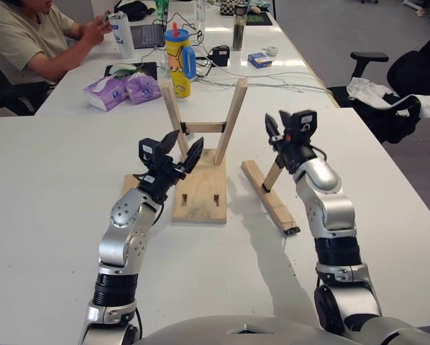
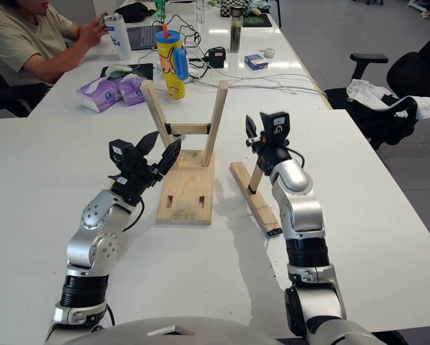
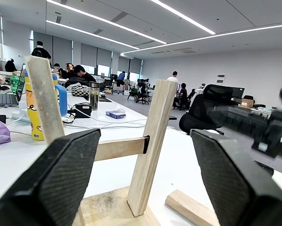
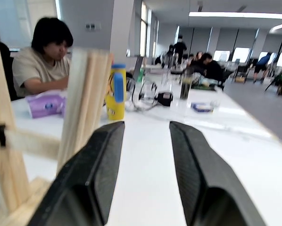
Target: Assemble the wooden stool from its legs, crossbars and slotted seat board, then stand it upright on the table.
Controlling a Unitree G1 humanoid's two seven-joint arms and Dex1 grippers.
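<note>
The slotted seat board (image 1: 200, 192) lies flat on the white table (image 1: 49, 187). Two legs (image 1: 232, 115) stand up out of it, joined by a crossbar (image 1: 205, 128). To its right a second leg (image 1: 271, 195) lies flat, with a short bar (image 1: 272, 175) rising from it. My left gripper (image 1: 183, 149) hovers open at the board's near left, holding nothing; in the left wrist view the crossbar (image 3: 120, 148) shows between its fingers (image 3: 51, 183). Above the lying leg my right gripper (image 1: 276, 133) hangs open and empty, with a wooden upright (image 4: 87, 103) close beside it.
A yellow cup with a blue lid (image 1: 179, 63), tissue packs (image 1: 121, 90) and cables lie on the table behind the stool. A black office chair (image 1: 387, 108) stands off the table's right edge. A person sits at the back left.
</note>
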